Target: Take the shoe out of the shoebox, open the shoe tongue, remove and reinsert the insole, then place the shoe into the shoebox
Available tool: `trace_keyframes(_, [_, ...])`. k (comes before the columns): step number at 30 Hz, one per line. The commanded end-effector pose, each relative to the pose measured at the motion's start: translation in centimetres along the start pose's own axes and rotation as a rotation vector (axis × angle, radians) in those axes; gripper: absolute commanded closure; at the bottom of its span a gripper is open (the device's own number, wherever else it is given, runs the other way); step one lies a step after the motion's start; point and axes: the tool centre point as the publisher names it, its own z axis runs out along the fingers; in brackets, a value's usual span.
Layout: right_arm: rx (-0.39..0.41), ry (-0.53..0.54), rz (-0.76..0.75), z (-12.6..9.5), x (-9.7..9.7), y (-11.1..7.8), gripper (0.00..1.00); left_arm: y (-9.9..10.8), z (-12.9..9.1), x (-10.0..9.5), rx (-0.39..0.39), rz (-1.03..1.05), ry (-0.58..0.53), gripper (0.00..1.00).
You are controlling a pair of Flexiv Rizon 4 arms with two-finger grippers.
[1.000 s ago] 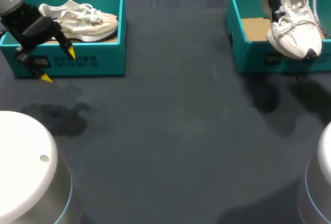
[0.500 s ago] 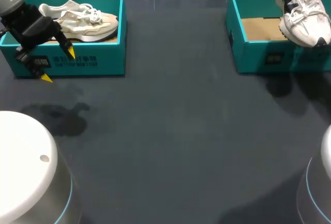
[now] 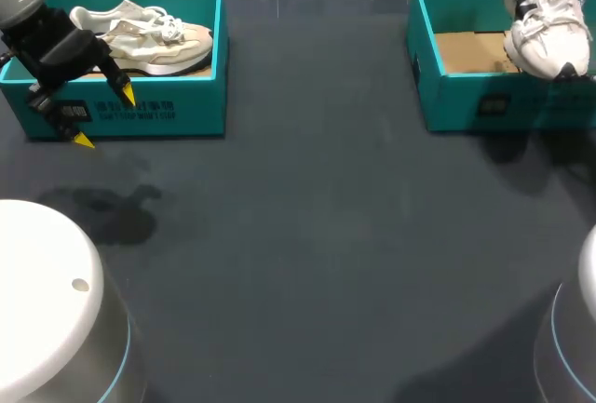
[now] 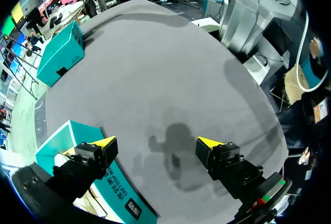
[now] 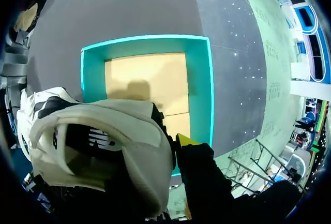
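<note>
At the surface's far-left corner, the left gripper [image 3: 104, 118] hangs with fingers spread before the left shoebox [image 3: 186, 110] and its beige shoe [image 3: 149, 40]. At the far-right corner, the right gripper [image 5: 178, 144] pinches the white shoe [image 3: 549, 35] by its collar over the right shoebox [image 3: 466, 96]. The thin hold could slip, or the sole could snag the wall.

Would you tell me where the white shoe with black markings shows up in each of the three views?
Head view: the white shoe is at the far right, over the right shoebox.
Left wrist view: not in it, as far as I can see.
Right wrist view: close up against the right gripper, above the shoebox.
Shared landmark: the right shoebox.
</note>
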Motion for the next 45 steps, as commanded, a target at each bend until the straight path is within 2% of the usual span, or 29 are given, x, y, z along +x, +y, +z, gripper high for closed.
trace_keyframes(1, [0.026, -0.025, 0.185, -0.4, 1.5, -1.3, 1.0, 0.0, 0.0, 0.1, -0.003, 0.001, 0.0, 0.0])
trace_keyframes(5, [0.053, -0.035, 0.355, -0.5, 2.8, -2.8, 1.0, 0.0, 0.0, 0.1, -0.003, 0.001, 0.0, 0.0])
trace_keyframes(12, [0.132, 0.002, 0.624, -0.6, 4.8, -4.4, 1.0, 0.0, 0.0, 0.1, -0.003, 0.001, 0.0, 0.0])
trace_keyframes(18, [0.133, 0.047, 0.785, -0.6, 5.5, -5.6, 1.0, 0.0, 0.0, 0.1, -0.003, 0.001, 0.0, 0.0])
trace_keyframes(19, [0.129, 0.077, 0.804, -0.8, 5.5, -5.8, 1.0, 0.0, 0.0, 0.1, -0.003, 0.001, 0.0, 0.0])
trace_keyframes(32, [0.129, 0.077, 0.804, -0.8, 5.5, -5.8, 1.0, 0.0, 0.0, 0.1, -0.003, 0.001, 0.0, 0.0])
trace_keyframes(33, [0.157, 0.074, 0.851, -0.6, 5.4, -6.1, 1.0, 0.0, 0.0, 0.1, -0.003, 0.001, 0.0, 0.0])
trace_keyframes(35, [0.136, 0.084, 0.934, -0.2, 5.3, -7.0, 1.0, 0.0, 0.0, 0.1, -0.003, 0.001, 0.0, 0.0])
trace_keyframes(36, [0.174, 0.087, 0.989, 0.1, 5.3, -7.5, 1.0, 0.0, 0.0, 0.1, -0.003, 0.001, 0.0, 0.0])
trace_keyframes(38, [0.143, 0.089, 1.05, 0.3, 5.4, -8.3, 1.0, 0.0, 0.0, 0.1, -0.003, 0.001, 0.0, 0.0])
trace_keyframes(39, [0.166, 0.092, 1.103, 0.5, 5.5, -8.7, 1.0, 0.0, 0.0, 0.1, -0.003, 0.001, 0.0, 0.0])
trace_keyframes(40, [0.142, 0.102, 1.12, 0.7, 5.6, -9.0, 1.0, 0.0, 0.0, 0.1, -0.003, 0.001, 0.0, 0.0])
trace_keyframes(45, [0.141, 0.093, 1.243, 1.0, 5.9, -10.2, 1.0, 0.0, 0.0, 0.1, -0.003, 0.001, 0.0, 0.0])
